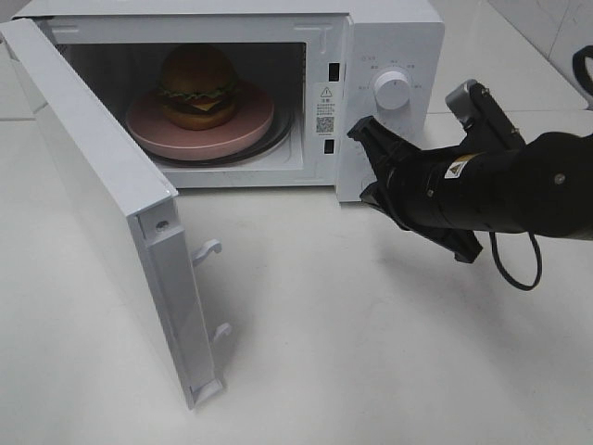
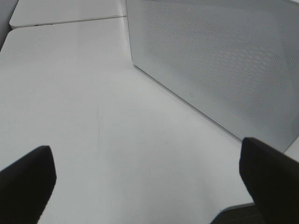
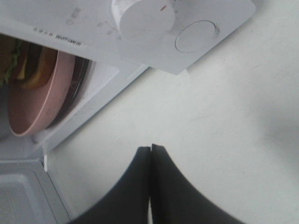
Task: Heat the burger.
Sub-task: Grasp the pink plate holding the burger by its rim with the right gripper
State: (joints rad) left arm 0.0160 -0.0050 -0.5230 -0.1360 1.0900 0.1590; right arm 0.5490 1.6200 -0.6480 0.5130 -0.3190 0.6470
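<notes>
Inside the microwave (image 1: 394,37), the burger (image 1: 197,85) stands upright on its plate (image 1: 252,124). Only its wrist view shows the left gripper (image 2: 147,161), fingers spread; right gripper (image 3: 151,153), fingers pressed together.

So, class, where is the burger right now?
In the exterior high view the burger sits upper left, on the pink plate inside the open microwave, left of its dial.

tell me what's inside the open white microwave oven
A small round burger with glossy brown bun, lettuce and cheese sits on a round pink plate inside the white microwave. The plate covers nearly all of the turntable beneath; only its dark edge shows.
</notes>
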